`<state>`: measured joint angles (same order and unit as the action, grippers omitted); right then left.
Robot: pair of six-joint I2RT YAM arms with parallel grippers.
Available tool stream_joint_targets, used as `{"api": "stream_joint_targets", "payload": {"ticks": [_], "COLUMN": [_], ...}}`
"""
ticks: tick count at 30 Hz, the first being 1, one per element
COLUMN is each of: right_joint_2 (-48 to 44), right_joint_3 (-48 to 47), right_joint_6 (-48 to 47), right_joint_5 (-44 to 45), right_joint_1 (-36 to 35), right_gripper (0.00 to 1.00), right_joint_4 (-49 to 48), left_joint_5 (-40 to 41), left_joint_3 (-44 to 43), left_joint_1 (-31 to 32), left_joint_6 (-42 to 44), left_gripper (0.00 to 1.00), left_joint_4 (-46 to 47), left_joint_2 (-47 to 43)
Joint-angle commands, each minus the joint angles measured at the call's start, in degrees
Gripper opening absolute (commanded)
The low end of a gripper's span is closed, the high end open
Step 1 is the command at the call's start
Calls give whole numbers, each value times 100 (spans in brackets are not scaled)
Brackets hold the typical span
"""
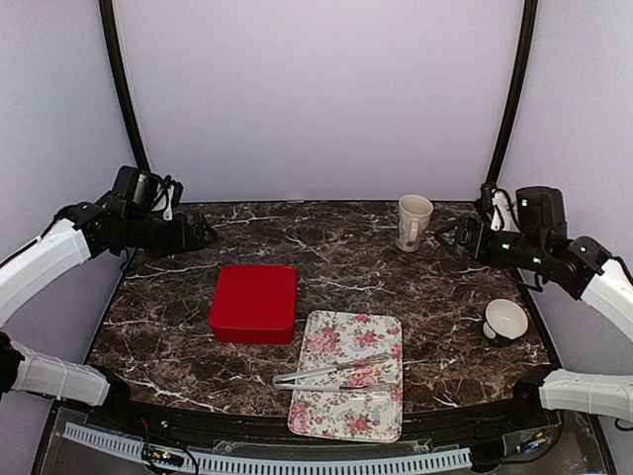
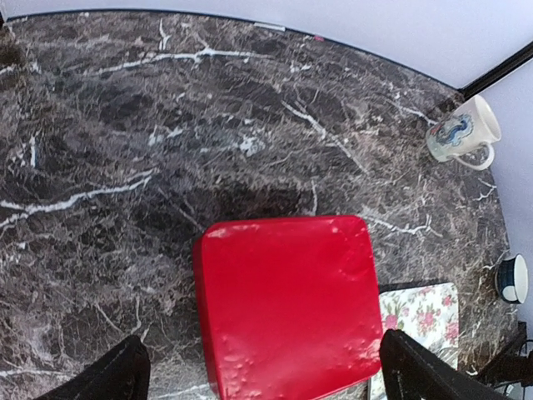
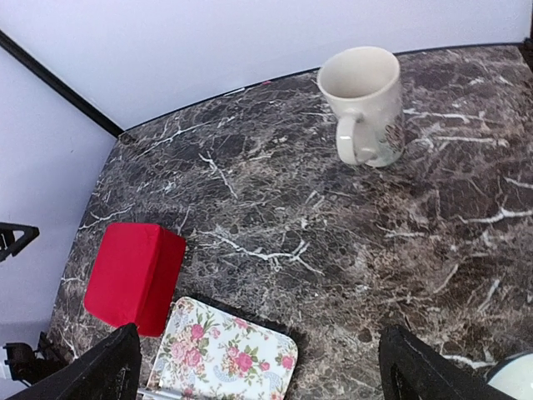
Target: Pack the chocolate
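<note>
No chocolate pieces show in any view. A closed red box [image 1: 254,303] sits left of centre on the marble table; it also shows in the left wrist view [image 2: 287,304] and the right wrist view [image 3: 129,273]. My left gripper [image 1: 203,236] is open and empty, raised behind and to the left of the box, with its fingers [image 2: 117,379] wide apart. My right gripper [image 1: 450,237] is open and empty at the back right, raised beside a cream mug [image 1: 413,222], with its fingers [image 3: 416,371] wide apart.
A floral tray [image 1: 346,424] lies at the front centre with metal tongs [image 1: 336,373] across it. A small white-lined bowl [image 1: 505,320] stands at the right. The mug [image 3: 364,104] is upright with nothing visible inside. Black frame posts rise at the back corners.
</note>
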<state>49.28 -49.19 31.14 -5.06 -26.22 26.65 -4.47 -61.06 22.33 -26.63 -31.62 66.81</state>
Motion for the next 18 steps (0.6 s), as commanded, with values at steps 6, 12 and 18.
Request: {"api": "stream_joint_targets", "payload": {"ticks": [6, 12, 18], "right_joint_2": [-1102, -1236, -1301], "right_joint_3": [1342, 1548, 1549], "right_joint_6": [643, 751, 757], "right_joint_5": [438, 486, 586], "right_joint_1": [208, 224, 222], "right_gripper": [100, 100, 100], "right_joint_4": [-386, -383, -399], "left_joint_5": [134, 136, 205], "left_joint_3": [995, 1110, 1004], "left_joint_1": [-32, -32, -31], "left_joint_6": [-153, -193, -91], "left_gripper": [99, 99, 99], "left_joint_4": [326, 410, 399], "left_joint_2": [-137, -15, -36]}}
